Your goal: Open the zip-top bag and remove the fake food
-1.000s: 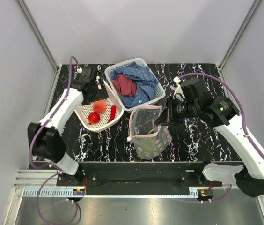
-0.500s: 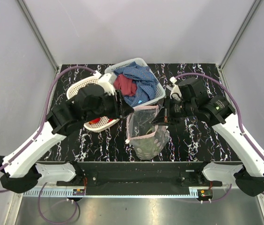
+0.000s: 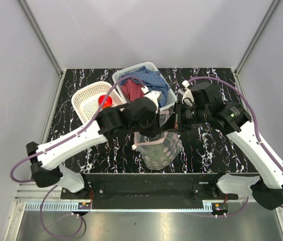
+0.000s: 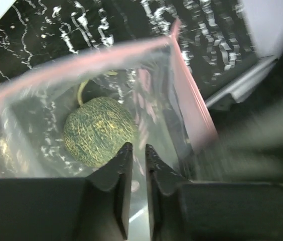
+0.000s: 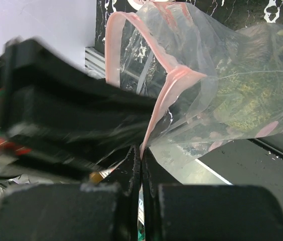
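Fingers (image 4: 119, 170) of the left gripper (image 4: 136, 149) hang nearly together over the zip-top bag (image 4: 41, 100), a slim gap between; whether they pinch plastic cannot be told. Right gripper (image 5: 140, 150) is clamped on the pink zip rim (image 5: 174, 80), holding the bag up at the near side of the table (image 3: 211, 150). Inside lies a green netted melon (image 4: 99, 130). Likely step: taking out food; next calls for wider jaws around the melon. Beyond, a white basket (image 3: 84, 98) holds a red fruit (image 3: 105, 100)

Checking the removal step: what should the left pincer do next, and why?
Probably the left pincer should open and reach into the zip-top bag for the food, while the right pincer pinches the rim; a green melon lies inside.
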Controlling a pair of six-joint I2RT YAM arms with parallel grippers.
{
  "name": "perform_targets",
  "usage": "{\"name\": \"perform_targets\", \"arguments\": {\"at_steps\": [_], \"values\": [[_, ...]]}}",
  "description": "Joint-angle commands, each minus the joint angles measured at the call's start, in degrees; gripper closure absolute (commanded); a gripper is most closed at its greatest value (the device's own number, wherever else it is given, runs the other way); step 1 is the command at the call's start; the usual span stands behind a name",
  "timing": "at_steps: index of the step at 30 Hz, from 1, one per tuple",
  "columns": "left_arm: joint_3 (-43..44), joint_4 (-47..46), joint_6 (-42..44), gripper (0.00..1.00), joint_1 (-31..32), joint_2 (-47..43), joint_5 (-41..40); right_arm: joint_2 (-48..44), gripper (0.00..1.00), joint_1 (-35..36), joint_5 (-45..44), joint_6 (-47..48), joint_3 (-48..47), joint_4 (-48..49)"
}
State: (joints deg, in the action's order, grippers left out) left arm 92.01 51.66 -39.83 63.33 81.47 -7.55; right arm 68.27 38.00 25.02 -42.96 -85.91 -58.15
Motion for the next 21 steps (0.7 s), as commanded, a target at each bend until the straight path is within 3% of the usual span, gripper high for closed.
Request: {"name": "perform_targets", "arguments": {"at_steps": [1, 7, 11, 15, 21], "values": [[5.8, 3.1, 0.6, 0.90, -3.8, 3.9, -2.3, -1.2, 1.00, 0.4, 0.0, -0.6, -0.8, 2.9], [4.9, 1.8, -0.7, 0.89, -5.2, 7.3, 2.9, -3.4, 1.00, 0.5, -0.4, -2.3, 2.5, 4.5], [2.1, -1.3, -0.8, 0.81, -5.3, 9.0, 4.6, -3.8, 1.00, 0.4, -0.2, -3.7, 3.0, 5.2], [-0.8, -4.2, -1.8, 0.63, -5.5, 9.2, 4.7, -4.2, 1.00, 0.5, -0.6, -7.1, 4.0, 5.3], [-5.5, -9.6, -5.4, 0.61, -5.1, 9.8, 6.1, -8.2, 1.00, 0.5, -1.8, -10.7, 9.4, 8.3]]}}
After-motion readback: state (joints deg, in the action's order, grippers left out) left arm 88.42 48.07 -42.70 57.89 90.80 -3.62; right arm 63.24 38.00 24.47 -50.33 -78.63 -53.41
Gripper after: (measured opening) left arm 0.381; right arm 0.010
